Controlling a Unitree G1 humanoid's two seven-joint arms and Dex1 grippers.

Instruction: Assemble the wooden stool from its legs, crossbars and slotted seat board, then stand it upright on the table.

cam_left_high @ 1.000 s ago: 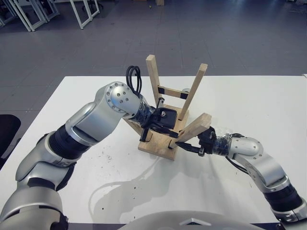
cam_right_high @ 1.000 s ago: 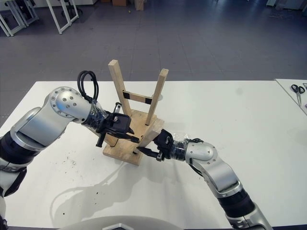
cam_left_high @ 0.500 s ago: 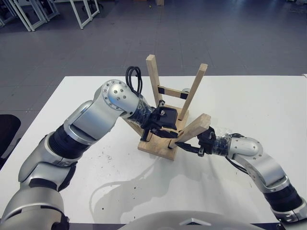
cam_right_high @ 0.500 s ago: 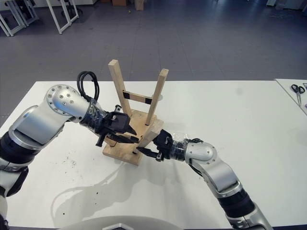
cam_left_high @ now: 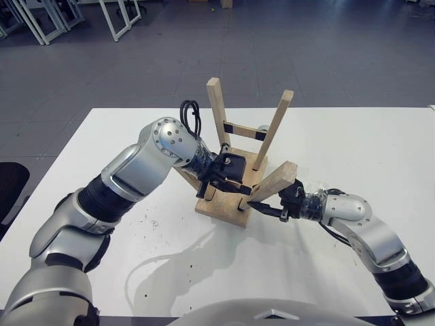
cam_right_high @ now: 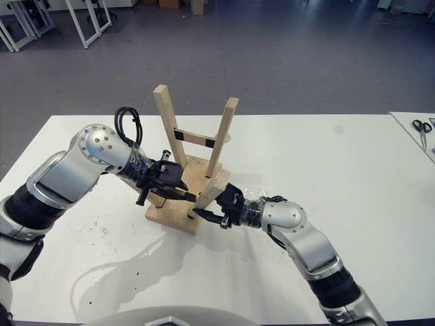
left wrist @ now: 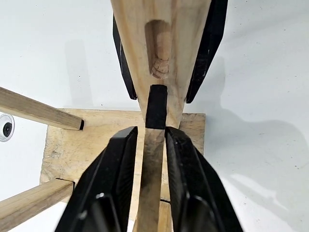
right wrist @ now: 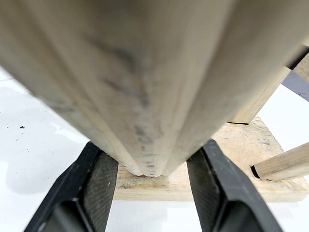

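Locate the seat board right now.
In the head views the seat board rests near the middle of the white table, legs pointing up, under the left gripper, with the right gripper at its near right corner.

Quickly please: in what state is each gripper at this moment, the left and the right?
The left gripper is closed on a crossbar.
The right gripper is closed on a stool leg.

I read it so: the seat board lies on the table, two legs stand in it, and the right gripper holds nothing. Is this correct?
No: the right gripper holds a wooden leg between its fingers, as the right wrist view shows. The rest stands.
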